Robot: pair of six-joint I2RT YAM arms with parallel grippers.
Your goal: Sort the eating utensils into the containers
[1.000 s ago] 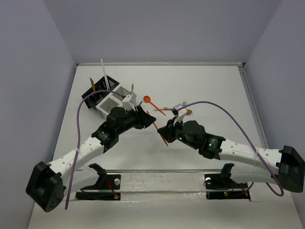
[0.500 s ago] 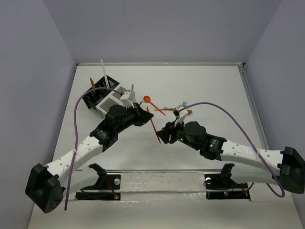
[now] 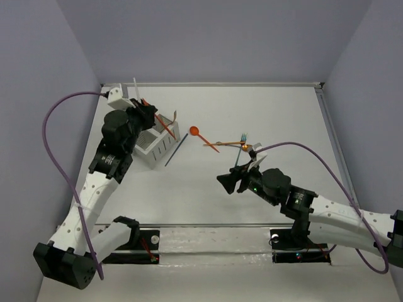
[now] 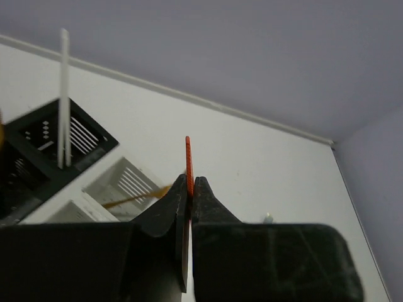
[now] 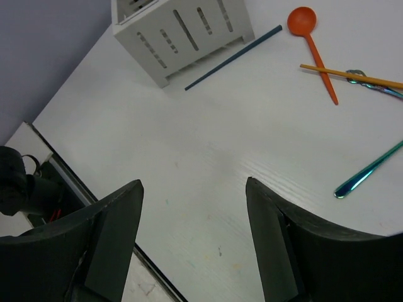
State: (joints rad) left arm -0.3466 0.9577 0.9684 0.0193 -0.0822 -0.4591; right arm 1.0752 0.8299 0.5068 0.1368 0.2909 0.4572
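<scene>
My left gripper (image 4: pixel 191 180) is shut on a thin orange utensil (image 4: pixel 187 160) that sticks up between its jaws. In the top view that gripper (image 3: pixel 146 112) hangs over the containers with the orange utensil (image 3: pixel 165 128) slanting over the white container (image 3: pixel 160 141). The black container (image 4: pixel 56 135) holds a white stick (image 4: pixel 63 94); the white container (image 4: pixel 126 182) holds a gold utensil (image 4: pixel 132 198). My right gripper (image 3: pixel 227 181) is open and empty over bare table (image 5: pixel 194 182). On the table lie an orange spoon (image 3: pixel 195 131), an orange stick (image 3: pixel 223 145), a teal fork (image 3: pixel 242 139) and a dark stick (image 3: pixel 177 150).
The left arm covers most of the black container in the top view. A metal rail (image 3: pixel 214 224) runs along the near edge between the arm bases. The right wrist view shows the dark stick (image 5: pixel 233 58) lying beside the white container (image 5: pixel 182 31).
The orange utensil passed from my right gripper to my left, which shut on it and swung up-left to the containers. The right gripper opened and drew back.
</scene>
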